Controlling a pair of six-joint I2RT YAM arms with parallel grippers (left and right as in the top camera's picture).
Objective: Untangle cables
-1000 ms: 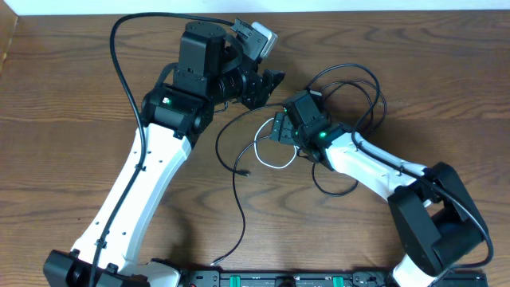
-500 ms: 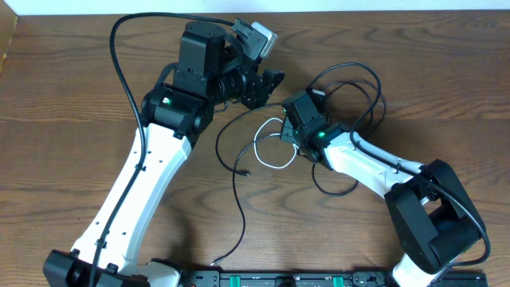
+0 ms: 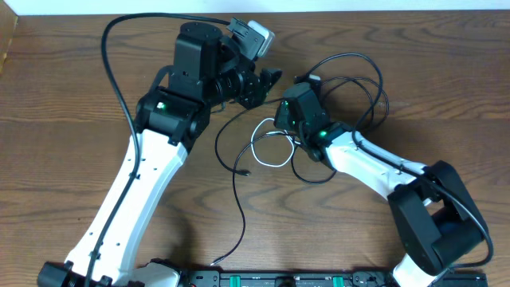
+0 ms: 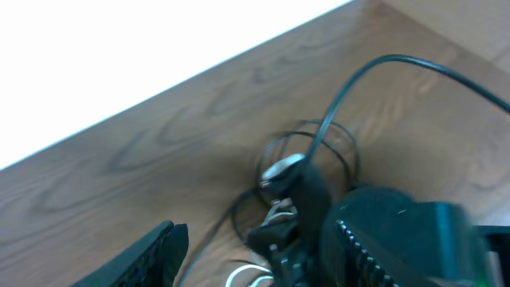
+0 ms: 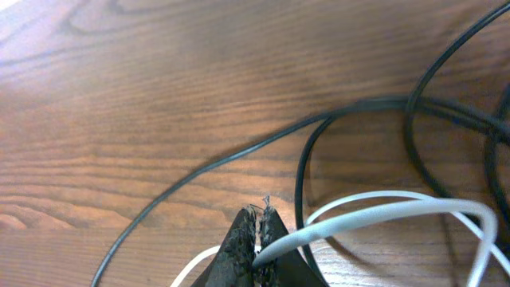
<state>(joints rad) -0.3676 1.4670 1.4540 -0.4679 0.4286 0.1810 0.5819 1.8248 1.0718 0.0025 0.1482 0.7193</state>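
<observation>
"Cables (image 3: 256, 147) first: how will they handle, and where would you take hold?"

"Light, limp and thin, I judge. They will slide and drag each other rather than resist. A pinch on a free stretch near a crossing serves best, not on a plug end. My right gripper (image 5: 259, 235) is pinched tight on the white cable (image 5: 382, 209), at a bend of its loop."

"And your other one?"

"My left gripper (image 3: 265, 84) hovers just beside the heap, its jaws seemingly parted, with nothing in them."

"How do they look?"

"The white cable makes a small loop on the brown wooden table (image 3: 72, 96), in the middle between my arms. The black cable (image 5: 207, 171) is longer. Several wide loops lie by my right wrist, strands cross the white, and a tail runs toward my base. Not yet untangled, by my reckoning."
</observation>
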